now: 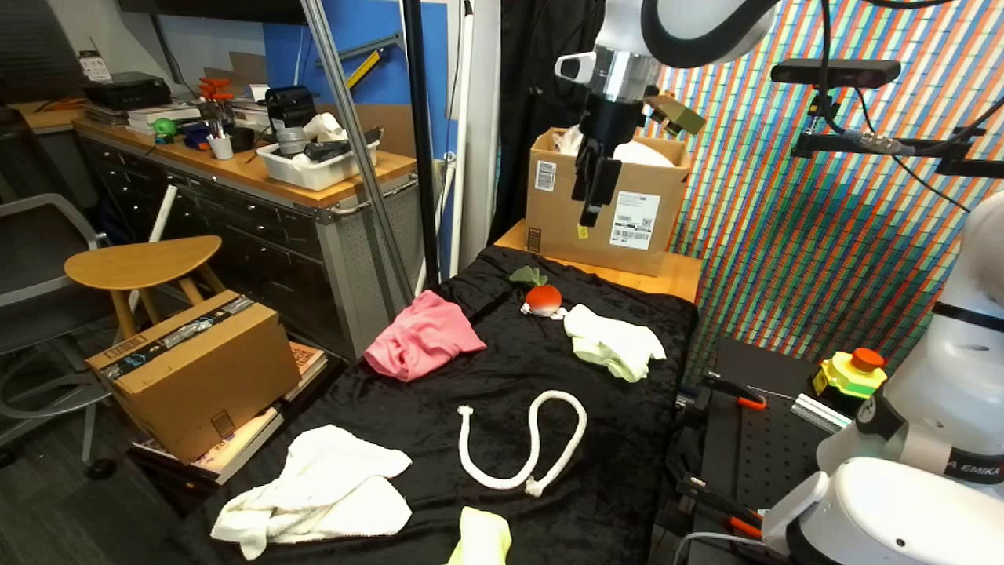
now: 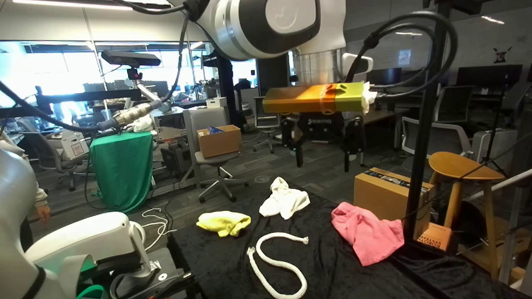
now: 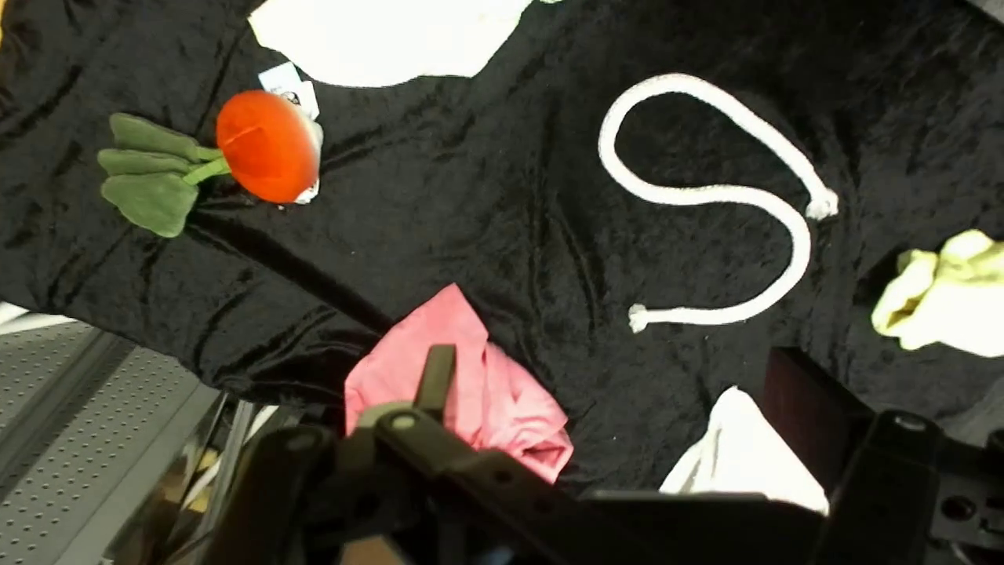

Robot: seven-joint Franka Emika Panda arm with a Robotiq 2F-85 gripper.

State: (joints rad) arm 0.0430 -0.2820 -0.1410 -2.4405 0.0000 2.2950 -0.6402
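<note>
The claw [image 2: 323, 163], spread wide and empty, hangs in the air above the black cloth [image 2: 332, 276].

Free air lay beneath the gripper [image 2: 323, 164], which hung with its jaws parted well above the black cover [image 1: 627, 439], and a strip of that cover gave room to come down between the pink cloth [image 1: 423, 337] and the white rope [image 1: 535, 439] (both lay low enough to pass over). In an exterior view the cardboard box [image 1: 565, 212] blocked the way past the far end, and the black post [image 1: 422, 141] rose close by the pink cloth.
</note>
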